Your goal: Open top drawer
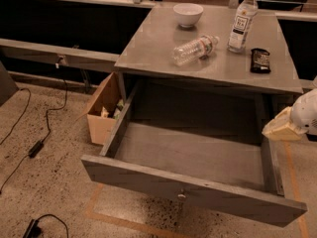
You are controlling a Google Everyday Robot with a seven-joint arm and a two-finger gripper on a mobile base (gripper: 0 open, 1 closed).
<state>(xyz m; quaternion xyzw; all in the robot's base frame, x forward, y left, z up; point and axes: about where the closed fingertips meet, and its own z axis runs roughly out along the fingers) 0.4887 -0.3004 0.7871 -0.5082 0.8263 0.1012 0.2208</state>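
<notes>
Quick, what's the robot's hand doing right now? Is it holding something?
Gripper: at the right edge, just outside the open top drawer, touching nothing that shows; open or closed cannot be told.

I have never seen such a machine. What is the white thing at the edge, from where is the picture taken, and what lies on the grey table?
The white thing is a robot's arm; its pale end is the gripper, its hand. It hangs beside the open top drawer, holding nothing that I can see. One camera looks down from the front; its mount is unknown. On the table are a white bowl, a lying clear bottle, a standing bottle and a dark packet.
</notes>
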